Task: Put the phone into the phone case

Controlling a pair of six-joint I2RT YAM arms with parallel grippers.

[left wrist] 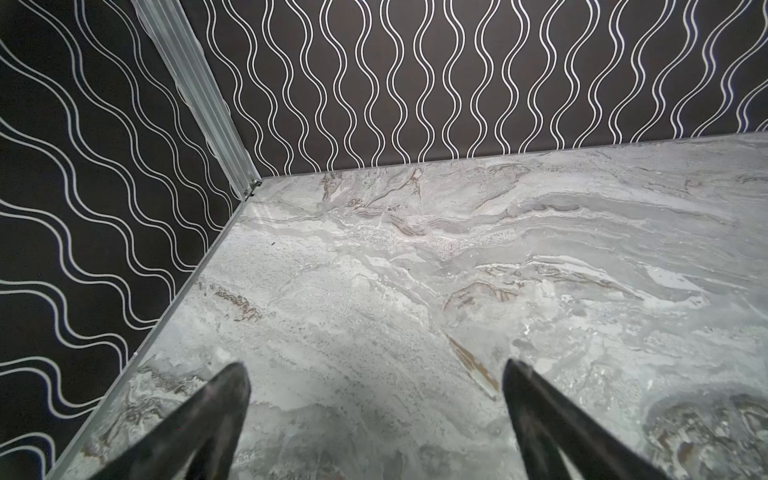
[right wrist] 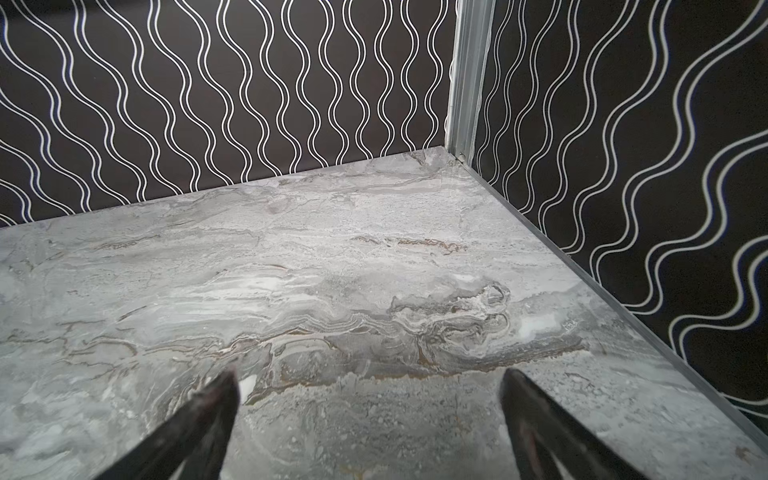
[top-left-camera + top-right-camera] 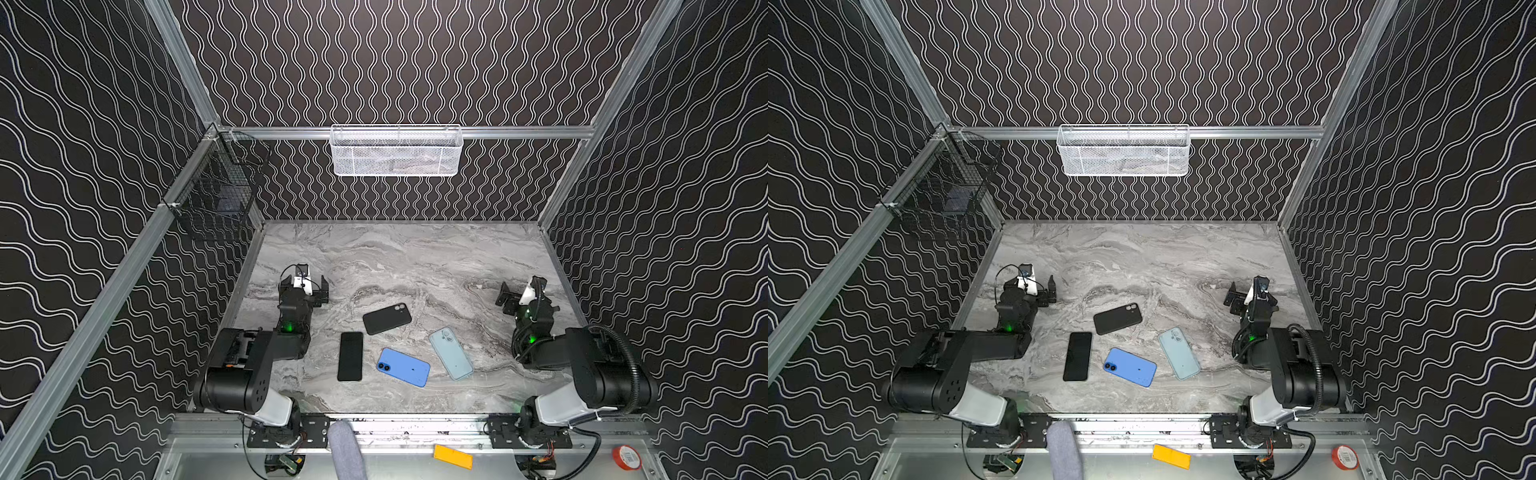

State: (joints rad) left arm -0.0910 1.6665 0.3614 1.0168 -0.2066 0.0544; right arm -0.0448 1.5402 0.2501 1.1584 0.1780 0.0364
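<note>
Marble table [image 3: 415, 257], seen from above. At left, the left gripper [image 3: 311, 287] sits with jaws apart, empty. Rightward lie a black phone [image 3: 350, 356], screen up, a black case [image 3: 387, 318] just beyond it, a blue slab [image 3: 403, 367] and a pale slab [image 3: 451, 353]. At far right is the right gripper [image 3: 509, 300], likewise spread and empty. Pinching the phone's long edges would likely give the steadiest lift.

table [image 3: 374, 257]: marble-look, smooth | black case [image 3: 387, 318]: matt | basket [image 3: 395, 151]: wire mesh

Black phone [image 3: 350, 356] flat; black case [image 3: 387, 318] nearby
</note>
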